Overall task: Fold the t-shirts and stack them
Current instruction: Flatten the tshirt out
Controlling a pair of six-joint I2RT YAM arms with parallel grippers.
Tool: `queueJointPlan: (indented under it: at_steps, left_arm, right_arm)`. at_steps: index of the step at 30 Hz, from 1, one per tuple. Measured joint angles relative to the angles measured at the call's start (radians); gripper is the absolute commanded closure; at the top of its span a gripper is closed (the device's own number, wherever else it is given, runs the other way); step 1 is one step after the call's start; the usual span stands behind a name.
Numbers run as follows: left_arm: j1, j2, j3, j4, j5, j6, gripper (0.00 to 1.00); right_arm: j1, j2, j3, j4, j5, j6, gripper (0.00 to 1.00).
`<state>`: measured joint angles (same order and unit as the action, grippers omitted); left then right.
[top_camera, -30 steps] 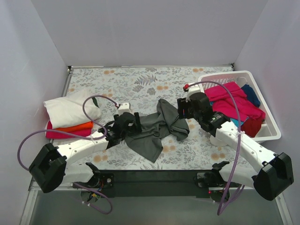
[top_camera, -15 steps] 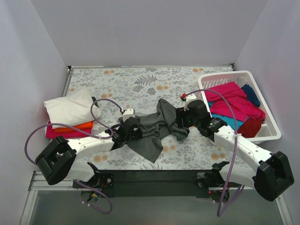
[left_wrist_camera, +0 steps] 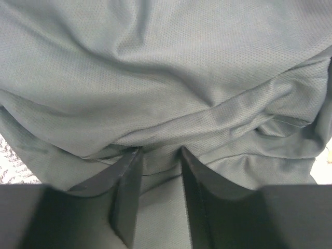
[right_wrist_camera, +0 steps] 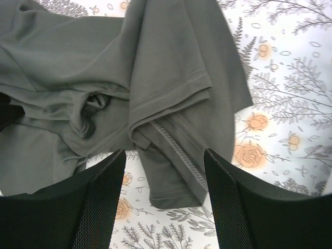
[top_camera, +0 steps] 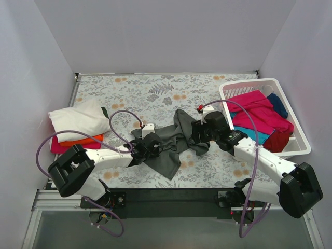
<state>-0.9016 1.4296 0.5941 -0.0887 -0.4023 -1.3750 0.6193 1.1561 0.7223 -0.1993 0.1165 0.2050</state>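
**Grey shirt crumpled at centre, one claw on it, the other spread above it**

The floral tabletop (top_camera: 155, 88) filled the middle of the top view. At its right edge sat a white slatted basket (top_camera: 249, 83), holding a heap of magenta t-shirts (top_camera: 254, 106), with a teal t-shirt (top_camera: 254, 135) beneath them, a navy t-shirt (top_camera: 278, 104) at the upper right and a maroon t-shirt (top_camera: 280, 139) at the lower right.

The dark grey t-shirt (top_camera: 174, 142) lay rumpled and unfolded at the centre of the frame, between the two arms.

At the left of the frame stood a folded pile. A white t-shirt (top_camera: 78, 119) lay on top, an orange t-shirt (top_camera: 83, 140) under it and a pink t-shirt (top_camera: 59, 148) at the bottom.

The right claw (top_camera: 199, 129) hung over the grey shirt's right-hand side. Its wrist view showed the fingers spread wide, with a hemmed sleeve and a folded edge of the shirt below them and nothing gripped.

The left claw (top_camera: 150, 141) sat at the shirt's left side. In its wrist view the fingers (left_wrist_camera: 127, 197) stood narrow, with a gap still between them over the grey cloth.
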Motion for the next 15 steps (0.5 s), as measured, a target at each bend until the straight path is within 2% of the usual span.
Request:
queueJointPlan:
  at_steps: [5, 9, 15]
  left_arm:
    - [0.0, 0.03, 0.019, 0.009, -0.019, 0.011, 0.74]
    - [0.0, 0.05, 0.03, 0.015, -0.03, 0.021, 0.98]
    - [0.0, 0.053, 0.035, 0.016, -0.032, 0.034, 1.0]
  right_arm:
    - [0.011, 0.042, -0.01, 0.048, -0.051, 0.009, 0.44]
    - [0.011, 0.108, -0.012, 0.095, -0.1, 0.025, 0.44]
    - [0.011, 0.192, -0.012, 0.113, -0.114, 0.04, 0.44]
